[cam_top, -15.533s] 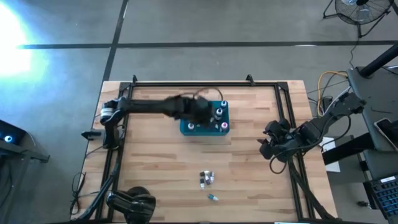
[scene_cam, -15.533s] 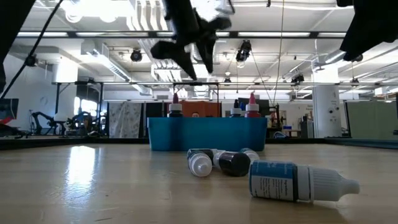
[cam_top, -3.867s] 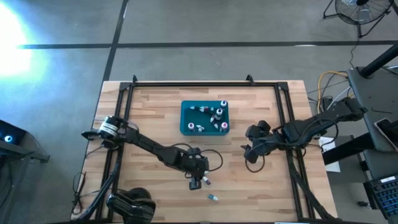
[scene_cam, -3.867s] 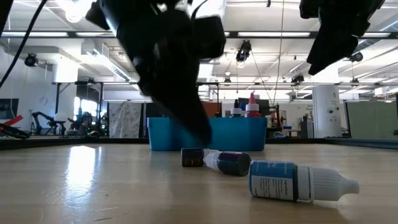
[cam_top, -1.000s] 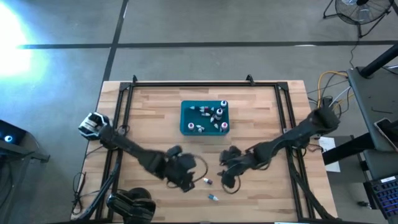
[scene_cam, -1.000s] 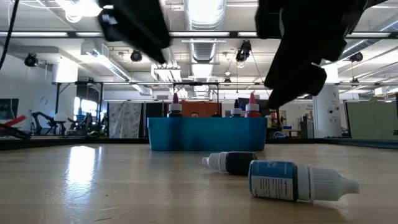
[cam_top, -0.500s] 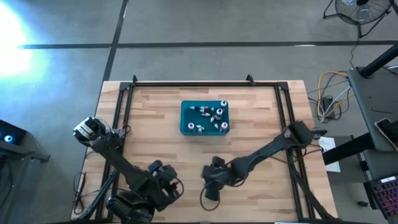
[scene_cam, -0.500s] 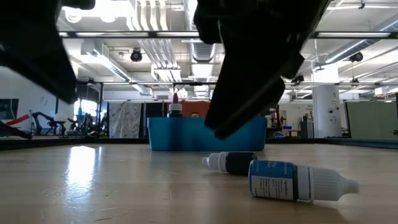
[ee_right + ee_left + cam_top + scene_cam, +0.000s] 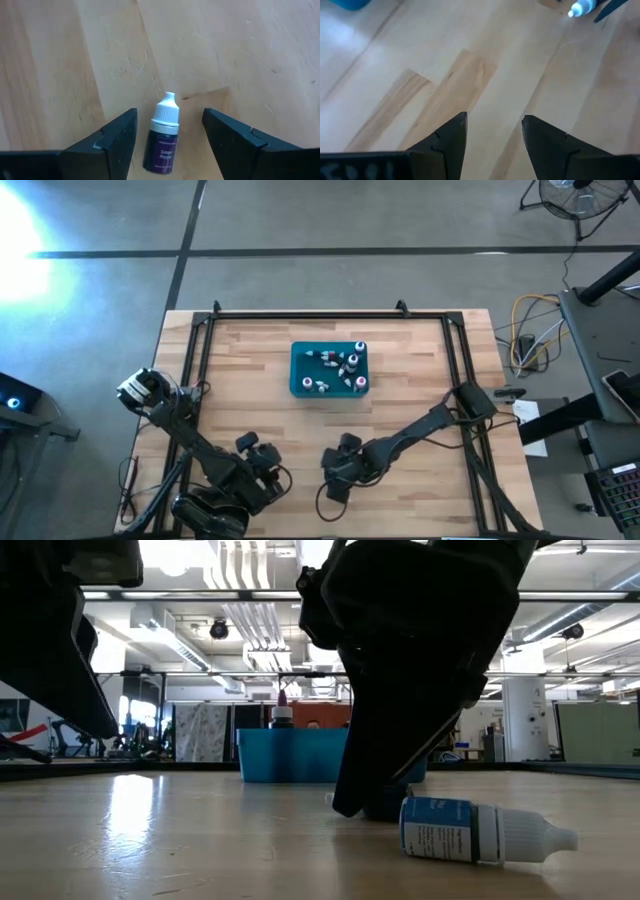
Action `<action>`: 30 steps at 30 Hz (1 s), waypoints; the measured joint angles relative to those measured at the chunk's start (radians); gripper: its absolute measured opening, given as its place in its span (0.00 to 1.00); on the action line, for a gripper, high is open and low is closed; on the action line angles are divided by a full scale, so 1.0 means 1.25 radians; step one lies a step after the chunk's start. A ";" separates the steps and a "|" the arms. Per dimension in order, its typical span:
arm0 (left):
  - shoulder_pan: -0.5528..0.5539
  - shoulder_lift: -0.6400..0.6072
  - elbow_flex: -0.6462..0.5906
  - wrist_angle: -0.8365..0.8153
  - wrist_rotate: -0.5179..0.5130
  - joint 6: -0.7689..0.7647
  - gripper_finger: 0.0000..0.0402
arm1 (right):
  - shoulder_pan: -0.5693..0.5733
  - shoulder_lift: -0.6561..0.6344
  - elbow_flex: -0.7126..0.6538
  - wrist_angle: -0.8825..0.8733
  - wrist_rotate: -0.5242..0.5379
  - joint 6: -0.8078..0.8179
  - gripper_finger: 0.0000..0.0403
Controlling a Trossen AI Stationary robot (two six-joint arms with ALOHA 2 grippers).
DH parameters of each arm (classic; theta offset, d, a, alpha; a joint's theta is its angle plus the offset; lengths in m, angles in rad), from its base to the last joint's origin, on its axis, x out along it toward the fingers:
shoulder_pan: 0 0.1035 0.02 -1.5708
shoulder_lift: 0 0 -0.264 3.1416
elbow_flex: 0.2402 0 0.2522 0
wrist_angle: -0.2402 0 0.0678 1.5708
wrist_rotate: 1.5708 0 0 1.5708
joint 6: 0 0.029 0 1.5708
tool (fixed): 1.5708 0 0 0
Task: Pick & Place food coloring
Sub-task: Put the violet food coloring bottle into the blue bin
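Note:
A small purple food coloring bottle (image 9: 161, 142) with a white cap lies on its side on the wooden table. My right gripper (image 9: 168, 112) is open, and its fingers stand on either side of the bottle with a gap on each side. In the low view this gripper (image 9: 345, 805) reaches down to the table and hides that bottle. A blue food coloring bottle (image 9: 480, 830) lies on its side just beside it. Several more bottles stand in the teal bin (image 9: 297, 368). My left gripper (image 9: 495, 119) is open and empty over bare wood near the table's near edge (image 9: 262, 470).
The teal bin (image 9: 290, 755) sits toward the table's far middle, behind the loose bottles. A black frame (image 9: 300, 314) runs round the table's edges. Bare wood lies to the left and right of the bin. The blue bottle's white tip (image 9: 580, 7) shows in the left wrist view.
My right gripper has moved toward the table's near-left and come down until its open fingers stand round the purple bottle. My left gripper has drawn back toward the near-left edge, away from the bin. Several loose bottles have gone from the table into the bin.

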 joint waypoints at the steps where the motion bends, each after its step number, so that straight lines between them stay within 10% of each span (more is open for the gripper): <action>1: 0.000 0.000 -0.003 -0.002 -0.002 0.008 0.42 | 0.000 0.000 0.000 0.000 0.000 0.000 0.56; 30: 0.008 0.000 -0.032 -0.002 -0.031 0.051 0.42 | -0.128 -0.104 0.005 -0.020 0.063 0.044 0.12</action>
